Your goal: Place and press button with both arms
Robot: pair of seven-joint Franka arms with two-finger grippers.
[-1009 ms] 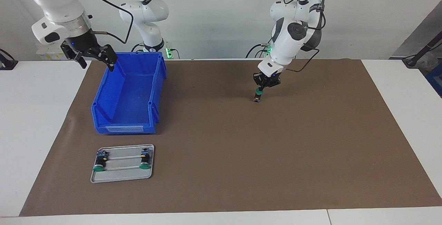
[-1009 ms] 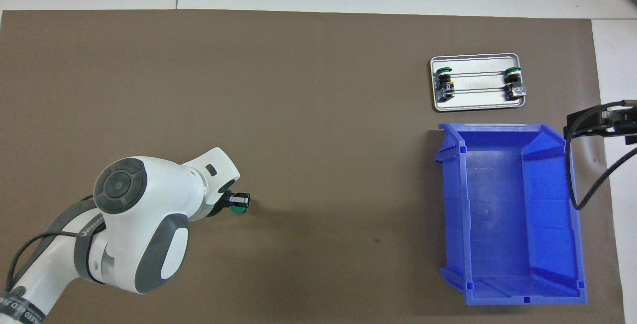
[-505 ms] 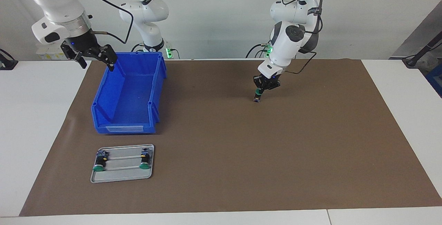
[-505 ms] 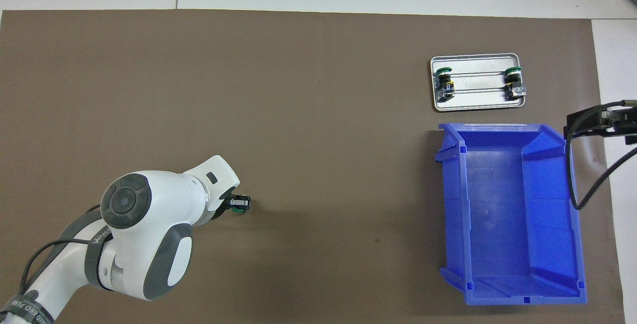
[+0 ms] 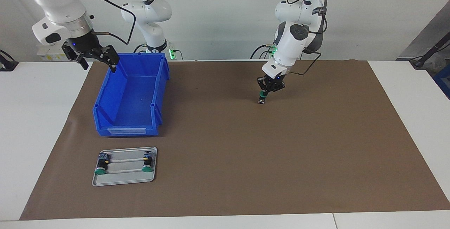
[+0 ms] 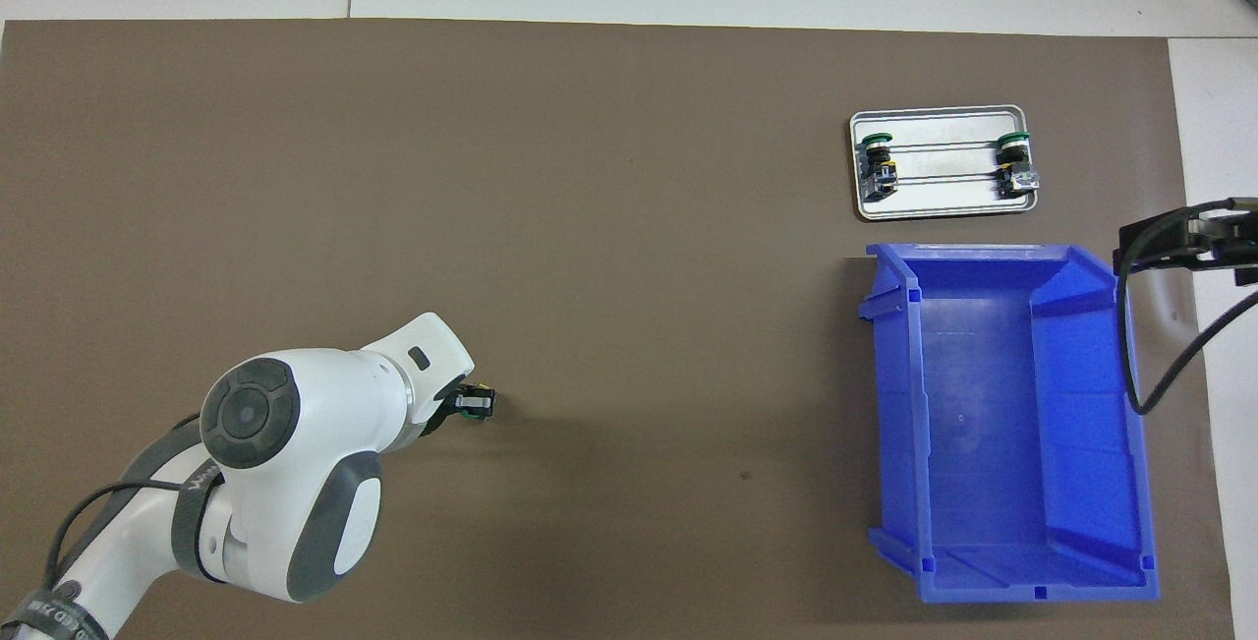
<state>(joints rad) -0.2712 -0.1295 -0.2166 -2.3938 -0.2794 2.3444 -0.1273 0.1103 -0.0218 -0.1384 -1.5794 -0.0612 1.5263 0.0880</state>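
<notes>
Brown mat (image 5: 246,158) spread over the white table (image 5: 31,123), nearly edge to edge. Blue bin (image 5: 130,97) standing open and bare inside on the mat, toward the right arm's end. Silver tray (image 5: 123,181) lying just beside the bin, farther from the robots, carrying two green-capped switches (image 5: 147,164) on their sides, one at each end. Right gripper (image 5: 95,58) hanging in the air over the bin's outer rim, at the corner nearest the tray, fingers spread wide, nothing between them. Left gripper (image 5: 263,94) well apart from the bin, down low over bare mat toward the left arm's end, pinched tight on the button (image 5: 262,97). Button held upright, green cap up at the fingertips, terminal end down at the mat; contact with the mat impossible to judge.
</notes>
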